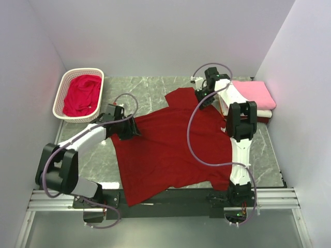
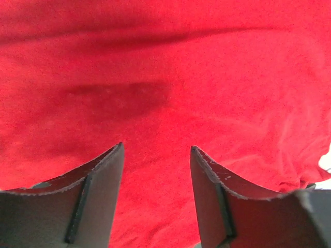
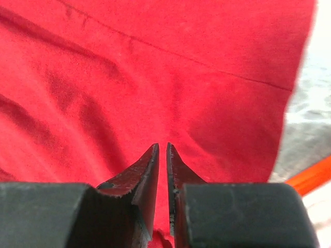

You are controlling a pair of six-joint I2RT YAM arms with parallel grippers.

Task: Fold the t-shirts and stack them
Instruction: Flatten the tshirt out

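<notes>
Hovering above the dark red t-shirt (image 1: 165,150) with my right gripper (image 3: 162,145), fingers nearly pressed together but empty, I am holding my left gripper (image 2: 156,146) spread above the shirt's left edge. The shirt is lying open across the middle of the table (image 1: 155,88). I judge both coming pinches should take matching edges, so the fold lands square. Only the top view is showing the pink folded shirt (image 1: 253,93) waiting far right

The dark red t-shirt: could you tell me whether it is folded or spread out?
Spread out: the dark red t-shirt lies flat across the table.
</notes>
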